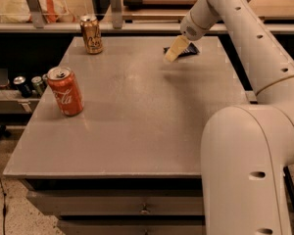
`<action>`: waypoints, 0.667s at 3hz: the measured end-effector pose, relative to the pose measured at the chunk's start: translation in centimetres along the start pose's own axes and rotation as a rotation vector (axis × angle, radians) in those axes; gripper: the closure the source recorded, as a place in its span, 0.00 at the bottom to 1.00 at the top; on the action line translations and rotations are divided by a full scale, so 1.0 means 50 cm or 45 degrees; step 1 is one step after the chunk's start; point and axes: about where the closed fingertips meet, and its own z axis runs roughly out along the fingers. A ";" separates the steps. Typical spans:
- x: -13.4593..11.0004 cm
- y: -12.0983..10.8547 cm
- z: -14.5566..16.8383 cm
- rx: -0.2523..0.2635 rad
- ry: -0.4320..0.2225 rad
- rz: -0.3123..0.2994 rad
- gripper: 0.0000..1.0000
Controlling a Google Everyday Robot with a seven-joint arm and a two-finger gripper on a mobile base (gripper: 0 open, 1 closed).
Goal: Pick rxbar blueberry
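The rxbar blueberry [190, 49], a flat dark navy bar, lies on the grey table [137, 111] near its far right edge. My gripper [175, 50], pale tan at the tip, reaches down from the white arm and sits right over the bar's left end, hiding that part of it. Only the bar's right end and a sliver at the left show. I cannot tell whether the gripper touches the bar.
A gold-tan can [91, 34] stands at the table's far left. A red Coca-Cola can [64, 91] stands near the left edge. My arm's large white base [245, 170] fills the front right. Small cans [25, 85] sit on a lower shelf to the left.
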 end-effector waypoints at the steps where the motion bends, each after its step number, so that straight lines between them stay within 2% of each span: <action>1: 0.007 0.022 0.024 -0.062 -0.031 0.027 0.00; 2: 0.013 0.032 0.043 -0.108 -0.046 0.046 0.00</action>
